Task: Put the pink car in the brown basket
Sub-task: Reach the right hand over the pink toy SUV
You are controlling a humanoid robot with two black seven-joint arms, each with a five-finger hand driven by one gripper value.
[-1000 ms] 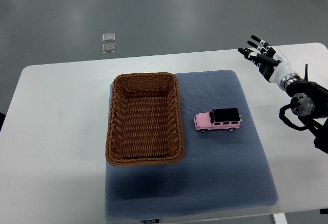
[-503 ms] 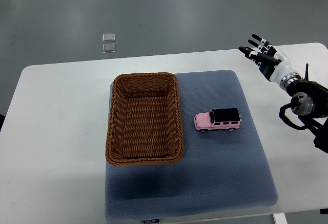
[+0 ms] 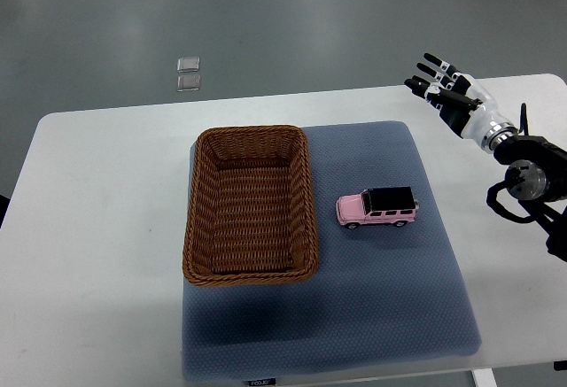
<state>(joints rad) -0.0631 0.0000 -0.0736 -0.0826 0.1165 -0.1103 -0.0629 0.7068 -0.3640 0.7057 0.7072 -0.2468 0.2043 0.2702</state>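
The car [image 3: 376, 207] sits on a blue-grey mat [image 3: 381, 307], just right of centre, its pink body side-on under a black roof, nose pointing toward 9 o'clock. It rests on its wheels, apart from everything else.

At 9 o'clock from the car, close by with a strip of mat showing between them, stands the basket [image 3: 251, 205], a brown woven rectangle with its long side running from 12 to 6 o'clock. Nothing lies inside; the bare woven floor shows. It sits on the left part of the mat, its left rim right at the mat's left edge.

The mat lies on a white table [image 3: 97, 228] that fills most of the view, with grey floor beyond at 12 o'clock. On that floor, at about 11 o'clock from the basket and close to the table, lie two small clear squares [image 3: 188, 74], one just above the other.

The right hand [image 3: 443, 95] enters from the right edge and hangs over the table's far right corner, at about 1 o'clock from the car and well apart from it. Its fingers [image 3: 426, 70] are spread and stretched toward 10 o'clock, holding nothing; fingertips are black, the palm and wrist white, and a dark jointed arm [image 3: 532, 183] trails off toward 4 o'clock. It touches neither car, mat nor basket
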